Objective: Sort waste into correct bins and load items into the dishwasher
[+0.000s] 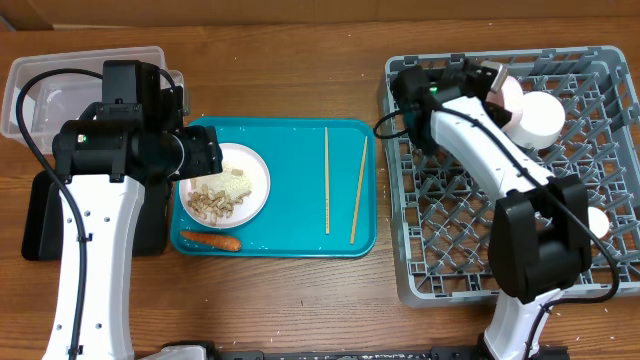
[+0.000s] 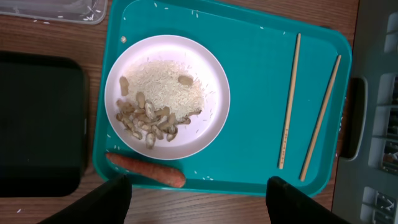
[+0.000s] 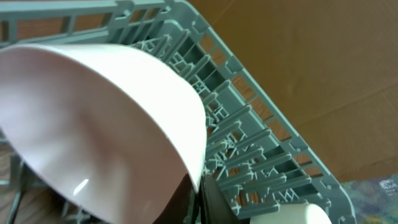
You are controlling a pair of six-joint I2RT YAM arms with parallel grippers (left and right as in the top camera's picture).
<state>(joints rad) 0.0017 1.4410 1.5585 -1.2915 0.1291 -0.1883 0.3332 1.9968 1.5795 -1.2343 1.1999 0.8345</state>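
Observation:
A white plate [image 2: 211,118] with rice [image 2: 165,84] and peanut scraps [image 2: 149,121] sits on the teal tray [image 2: 255,68]. An orange carrot [image 2: 146,171] lies at the tray's front edge, and two chopsticks [image 2: 289,102] lie to the right. My left gripper [image 2: 199,205] hovers open above this tray, holding nothing; its body [image 1: 200,158] hangs over the plate's left side. My right gripper [image 3: 199,202] is shut on the rim of a pale-pink bowl [image 3: 93,124] over the far part of the grey dishwasher rack [image 1: 470,250].
The clear tub [image 1: 60,85] stands at the back left, and the black tray [image 1: 40,215] sits in front of it, partly under my left arm. A white bowl [image 1: 540,118] and a small white cup [image 1: 597,222] rest in the rack.

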